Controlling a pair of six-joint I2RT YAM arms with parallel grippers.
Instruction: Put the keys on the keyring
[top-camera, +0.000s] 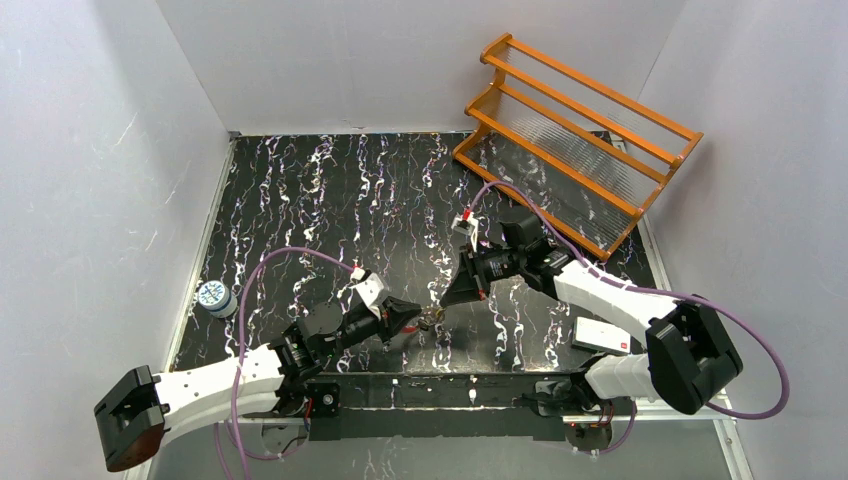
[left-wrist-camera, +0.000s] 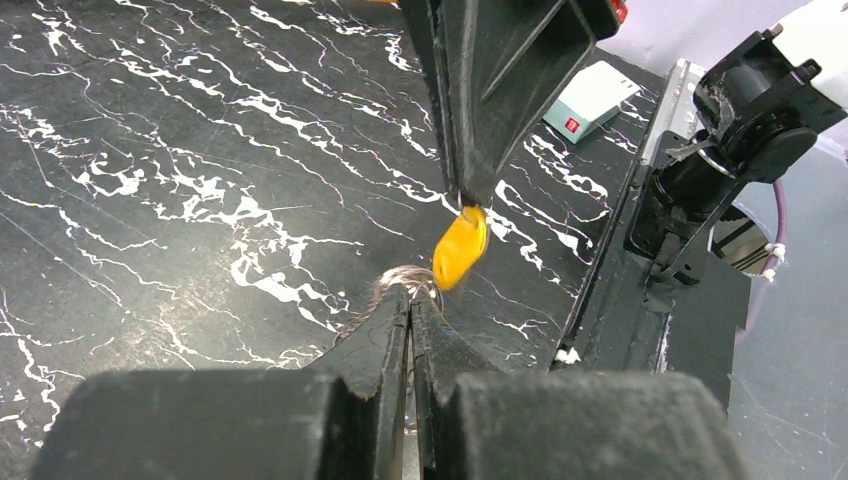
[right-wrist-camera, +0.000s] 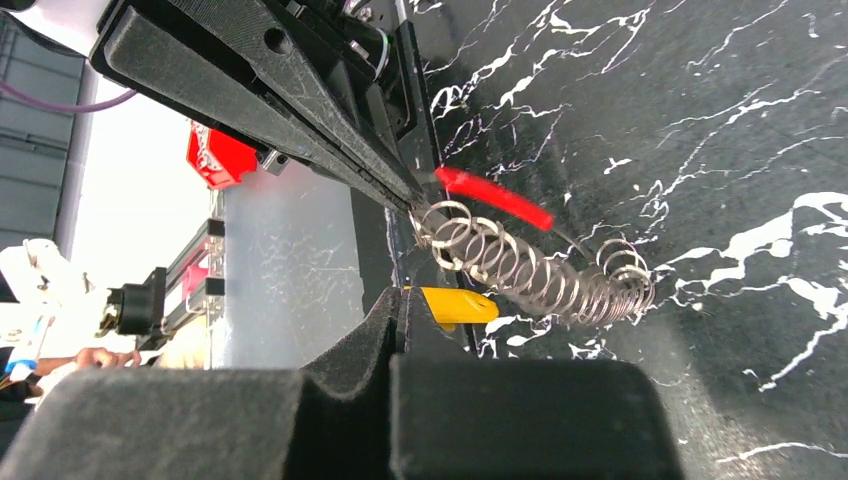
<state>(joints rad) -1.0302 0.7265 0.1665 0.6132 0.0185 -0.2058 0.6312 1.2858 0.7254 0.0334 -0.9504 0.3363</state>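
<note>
Here, keyring (right-wrist-camera: 500, 255) is pinched in the closed left gripper (left-wrist-camera: 410, 300) | brass key (right-wrist-camera: 460, 305), clamped in the closed right gripper (right-wrist-camera: 400, 298), is held just beside the keyring | key's hole is best aligned with the wire end before threading.

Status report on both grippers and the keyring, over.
Left gripper shut on keyring. Right gripper shut on gold-coloured key, tip close beside the ring, not threaded on. Nothing between them.

One key (left-wrist-camera: 460, 245), flat and yellow-gold, hangs tilted, pinched at its upper end. The keyring (right-wrist-camera: 530, 270), coiled silver wire with a short red section, lies just beside it.
</note>
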